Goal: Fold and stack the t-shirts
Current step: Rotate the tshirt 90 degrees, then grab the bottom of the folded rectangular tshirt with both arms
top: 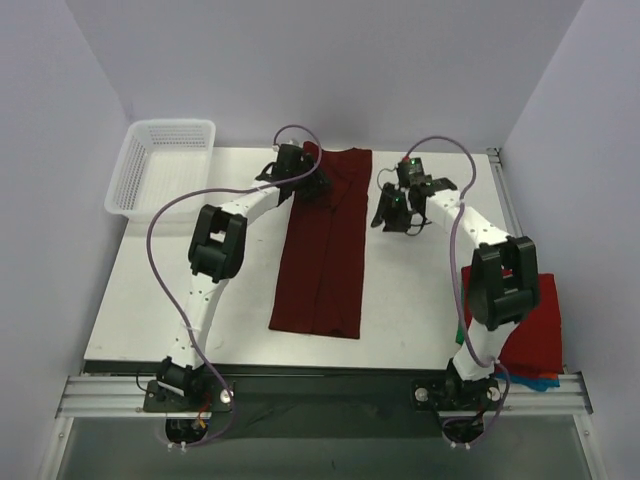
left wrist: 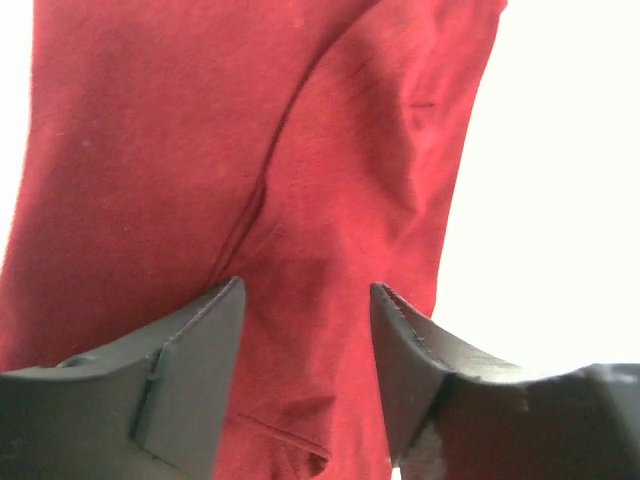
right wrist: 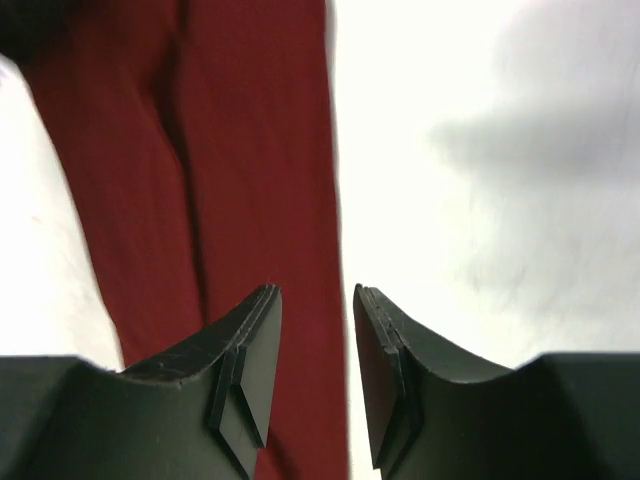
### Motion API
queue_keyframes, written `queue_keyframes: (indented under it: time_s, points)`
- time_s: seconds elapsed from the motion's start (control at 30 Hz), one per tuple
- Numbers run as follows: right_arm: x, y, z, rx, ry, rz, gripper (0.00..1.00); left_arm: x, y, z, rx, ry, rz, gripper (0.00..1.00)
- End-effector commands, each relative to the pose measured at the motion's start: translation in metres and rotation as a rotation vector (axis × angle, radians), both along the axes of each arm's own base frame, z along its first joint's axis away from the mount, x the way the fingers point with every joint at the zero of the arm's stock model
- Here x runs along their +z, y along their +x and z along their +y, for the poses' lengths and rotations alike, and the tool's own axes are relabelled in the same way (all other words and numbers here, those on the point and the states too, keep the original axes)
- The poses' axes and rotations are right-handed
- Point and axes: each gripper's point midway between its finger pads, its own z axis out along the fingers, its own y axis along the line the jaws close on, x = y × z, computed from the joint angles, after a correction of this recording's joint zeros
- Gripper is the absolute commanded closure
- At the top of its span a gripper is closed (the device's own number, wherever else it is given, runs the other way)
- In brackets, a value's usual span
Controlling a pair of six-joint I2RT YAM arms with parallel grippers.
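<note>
Dark maroon cloth t-shirt [top: 325, 250] lies folded lengthwise; left gripper [left wrist: 305, 295] wide, right gripper [right wrist: 317, 295] narrow, both empty; next, probably pinch far corners.

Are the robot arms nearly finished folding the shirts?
Not yet. The dark red shirt is folded into a long strip. The left hand and right hand are open, holding nothing. That strip probably needs folding shorter, and the brighter red shirt waits by the right arm.
</note>
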Motion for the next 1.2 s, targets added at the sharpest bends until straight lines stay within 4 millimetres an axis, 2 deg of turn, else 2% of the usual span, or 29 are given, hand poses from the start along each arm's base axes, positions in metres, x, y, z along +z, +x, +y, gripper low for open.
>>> queue_keyframes:
  time_s: [0.0, 0.03, 0.07, 0.1, 0.13, 0.17, 0.2, 0.23, 0.27, 0.3, 0.33, 0.37, 0.4, 0.43, 0.47, 0.5, 0.57, 0.6, 0.67, 0.7, 0.77, 0.8, 0.83, 0.93, 1.07, 1.17]
  points:
    - [-0.012, -0.071, 0.008, 0.053, -0.058, 0.061, 0.64, 0.039, 0.031, -0.008, -0.039, -0.116, -0.125, 0.35]
    - [-0.012, -0.08, 0.01, 0.058, -0.059, 0.052, 0.64, 0.064, 0.035, -0.015, -0.083, -0.165, -0.176, 0.32]
    - [0.0, -0.089, 0.014, 0.053, -0.036, 0.017, 0.64, 0.08, 0.037, -0.018, -0.105, -0.186, -0.213, 0.31]
    - [-0.015, -0.11, 0.013, 0.061, -0.044, 0.053, 0.64, 0.097, 0.036, -0.021, -0.132, -0.193, -0.248, 0.28]
    - [-0.012, -0.12, 0.024, 0.089, -0.038, 0.033, 0.64, 0.115, 0.034, -0.024, -0.163, -0.209, -0.28, 0.27]
    - [-0.012, -0.13, 0.026, 0.094, -0.04, 0.028, 0.64, 0.135, 0.033, -0.026, -0.182, -0.226, -0.334, 0.25]
    - [-0.002, -0.135, 0.029, 0.087, -0.035, -0.012, 0.65, 0.165, 0.026, -0.025, -0.202, -0.23, -0.382, 0.24]
    - [-0.008, -0.154, 0.039, 0.132, -0.049, -0.002, 0.65, 0.159, 0.017, -0.022, -0.207, -0.22, -0.357, 0.24]
    - [-0.004, -0.161, 0.042, 0.137, -0.052, -0.022, 0.66, 0.163, 0.01, -0.019, -0.21, -0.221, -0.362, 0.24]
    - [-0.006, -0.168, 0.046, 0.128, -0.05, -0.019, 0.66, 0.202, -0.003, -0.013, -0.211, -0.235, -0.416, 0.24]
    - [-0.016, -0.181, 0.047, 0.138, -0.069, -0.005, 0.66, 0.207, -0.011, -0.006, -0.192, -0.228, -0.415, 0.24]
    - [-0.017, -0.186, 0.05, 0.14, -0.06, -0.008, 0.66, 0.172, -0.027, 0.002, -0.173, -0.196, -0.333, 0.25]
    - [-0.02, -0.191, 0.053, 0.138, -0.051, -0.01, 0.67, 0.204, -0.044, 0.012, -0.157, -0.208, -0.367, 0.26]
    - [-0.029, -0.198, 0.049, 0.121, -0.058, 0.003, 0.67, 0.193, -0.053, 0.024, -0.105, -0.178, -0.338, 0.29]
    - [-0.032, -0.206, 0.055, 0.142, -0.054, 0.003, 0.66, 0.187, -0.066, 0.032, -0.084, -0.166, -0.308, 0.3]
    - [-0.035, -0.209, 0.057, 0.152, -0.051, 0.004, 0.65, 0.171, -0.094, 0.044, -0.075, -0.143, -0.261, 0.32]
    - [-0.045, -0.221, 0.058, 0.165, -0.069, 0.016, 0.62, 0.155, -0.12, 0.057, -0.043, -0.1, -0.209, 0.38]
    - [-0.048, -0.224, 0.06, 0.171, -0.071, 0.016, 0.61, 0.138, -0.15, 0.06, -0.06, -0.073, -0.177, 0.39]
    - [-0.057, -0.23, 0.06, 0.167, -0.078, 0.038, 0.59, 0.121, -0.176, 0.064, -0.068, -0.029, -0.14, 0.42]
    - [-0.06, -0.235, 0.064, 0.182, -0.078, 0.041, 0.59, 0.112, -0.201, 0.058, -0.101, -0.011, -0.123, 0.43]
    - [-0.065, -0.239, 0.066, 0.173, -0.075, 0.055, 0.59, 0.093, -0.227, 0.058, -0.129, 0.057, -0.074, 0.44]
    - [-0.07, -0.244, 0.068, 0.186, -0.075, 0.058, 0.59, 0.091, -0.237, 0.057, -0.145, 0.083, -0.076, 0.46]
    - [-0.071, -0.246, 0.069, 0.186, -0.07, 0.059, 0.59, 0.077, -0.255, 0.053, -0.178, 0.115, -0.042, 0.47]
    - [-0.083, -0.254, 0.069, 0.186, -0.081, 0.085, 0.59, 0.061, -0.282, 0.05, -0.224, 0.159, -0.013, 0.49]
    - [-0.095, -0.257, 0.062, 0.176, -0.129, 0.093, 0.59, 0.054, -0.302, 0.052, -0.273, 0.233, -0.009, 0.5]
    - [-0.101, -0.261, 0.057, 0.167, -0.139, 0.103, 0.63, 0.048, -0.317, 0.052, -0.322, 0.274, 0.013, 0.51]
